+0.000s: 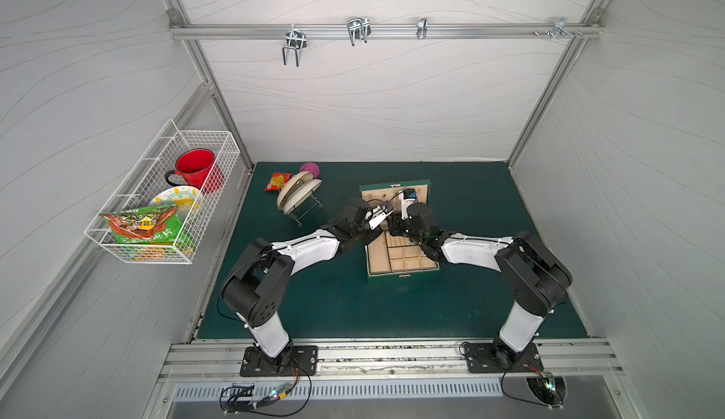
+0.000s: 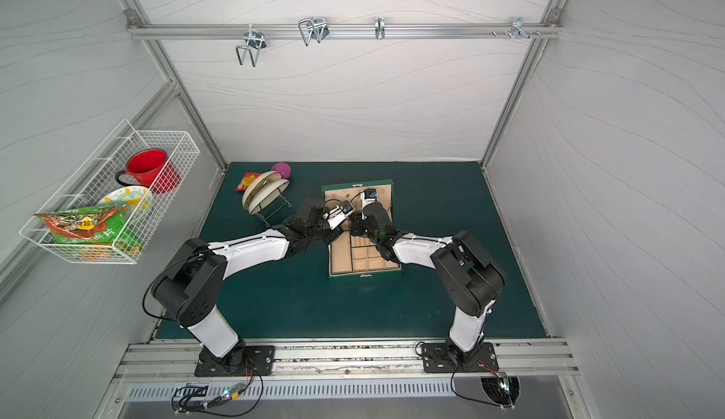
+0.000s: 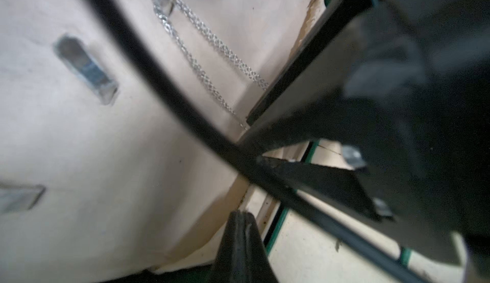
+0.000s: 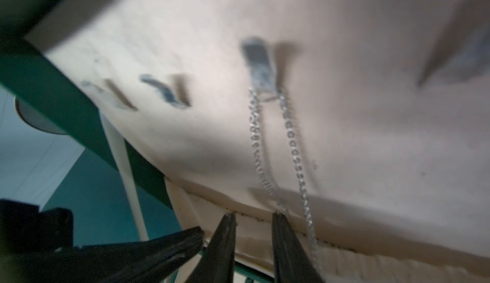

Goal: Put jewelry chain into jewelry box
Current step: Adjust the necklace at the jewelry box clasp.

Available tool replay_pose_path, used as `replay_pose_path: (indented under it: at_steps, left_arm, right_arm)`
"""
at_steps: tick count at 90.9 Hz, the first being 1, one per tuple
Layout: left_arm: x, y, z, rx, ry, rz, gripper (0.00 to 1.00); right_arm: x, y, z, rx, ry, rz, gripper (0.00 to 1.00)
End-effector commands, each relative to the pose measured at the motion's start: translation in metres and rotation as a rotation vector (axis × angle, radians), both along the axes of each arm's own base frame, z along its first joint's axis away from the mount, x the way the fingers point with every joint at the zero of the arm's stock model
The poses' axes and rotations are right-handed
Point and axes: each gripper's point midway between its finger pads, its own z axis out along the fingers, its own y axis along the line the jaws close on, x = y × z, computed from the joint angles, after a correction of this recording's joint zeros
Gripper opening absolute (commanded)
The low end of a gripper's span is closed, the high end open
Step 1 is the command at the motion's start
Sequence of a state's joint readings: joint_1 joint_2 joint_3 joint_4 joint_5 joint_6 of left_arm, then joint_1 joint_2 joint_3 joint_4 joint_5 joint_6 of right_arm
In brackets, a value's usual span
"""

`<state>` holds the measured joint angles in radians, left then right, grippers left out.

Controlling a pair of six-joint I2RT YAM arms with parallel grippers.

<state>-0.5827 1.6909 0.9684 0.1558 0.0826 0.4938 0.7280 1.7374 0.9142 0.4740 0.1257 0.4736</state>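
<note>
The jewelry box (image 1: 386, 273) sits open on the green tabletop (image 1: 353, 299), its lid (image 1: 378, 195) standing up at the far side with the beige lining facing us. Both arms reach in over the box and meet in front of the lid.

We see the chain (image 4: 293, 149) draped over one of the small metal hooks (image 4: 258, 64) on the lid lining. It hangs from that hook in two thin silver strands that run down the lining towards the hinge.

The right tool (image 4: 253, 215) is open, its two dark fingers clearly apart with nothing between them. One strand ends right at the tip of one finger; we cannot tell whether it touches. The other strand passes just beside that finger, on the outside.

The left tool (image 3: 240, 220) is fully closed, its fingers pressed together, and we see nothing gripped in it. It sits low near the foot of the lid, apart from the chain.
</note>
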Motion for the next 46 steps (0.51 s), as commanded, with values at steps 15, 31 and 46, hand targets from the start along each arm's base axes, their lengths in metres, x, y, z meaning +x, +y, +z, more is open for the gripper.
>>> replay_pose_path:
  at_steps: [15,31,46]
  left_arm:
    - [-0.001,-0.012,0.016,-0.067,-0.007,-0.014,0.0]
    - [0.005,-0.013,0.022,-0.111,-0.001,0.016,0.0]
    - [0.011,-0.014,0.025,-0.137,0.01,0.046,0.0]
  right_arm:
    - [-0.025,-0.009,0.03,0.044,-0.02,0.044,0.51]
    - [-0.03,-0.032,0.037,0.034,-0.05,-0.023,0.59]
    - [-0.034,-0.053,0.048,0.038,-0.07,-0.058,0.65]
